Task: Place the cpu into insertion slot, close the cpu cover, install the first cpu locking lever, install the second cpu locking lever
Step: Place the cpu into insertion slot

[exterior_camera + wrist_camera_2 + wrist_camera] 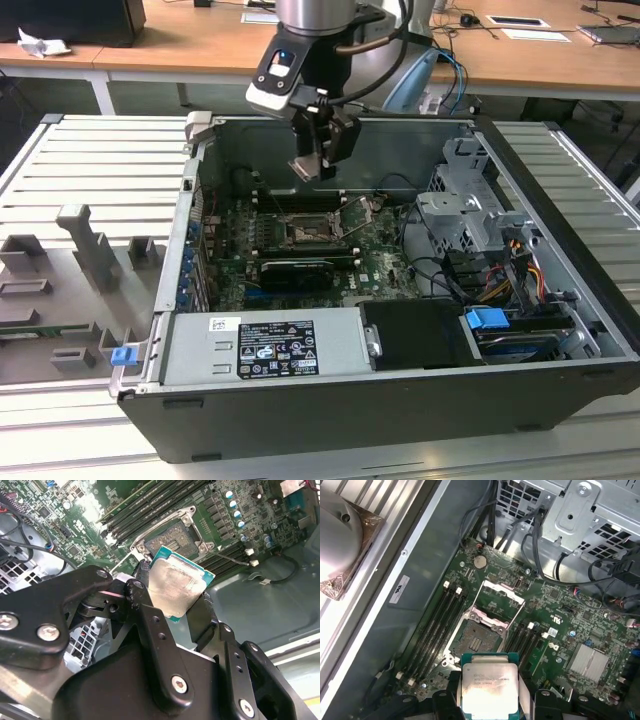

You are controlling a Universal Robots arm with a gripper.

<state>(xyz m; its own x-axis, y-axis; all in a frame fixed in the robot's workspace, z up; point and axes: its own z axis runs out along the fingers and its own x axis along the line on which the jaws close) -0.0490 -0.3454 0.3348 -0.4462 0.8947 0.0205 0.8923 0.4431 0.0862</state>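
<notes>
At the exterior view's left, we see grey fixture blocks (95, 255) lying on the ribbed bench (90, 150). Beside them the open computer case (300, 420) takes up the bench's middle. Over the case, toward its far wall, hangs the claw (318, 165). It is clamped on the cpu (305, 165) and holds it clear of the green circuit board (385, 260). Beneath it lies the insertion slot (310, 232), with nothing in it. A drive cage (470, 215) stands by the case's wall at the exterior view's right.

In the first wrist view the cpu cover (501, 597) is swung up off the insertion slot (476, 639), so the dark recess lies open between the memory slots (442, 620).

In the second wrist view the cpu (177, 585) sits between the claw's two fingers, which press on opposite edges. We judge it light, thin and stiff. Its smooth metal face looks likely to slide under a loose pinch. Its underside and the slot's contacts are probably delicate, so the bare edges, where the claw grips it now, seem the right place to hold.

The chip is a small flat square. Its pale tan-silver face has a dull, mottled sheen and is framed by a narrow teal-green border.
</notes>
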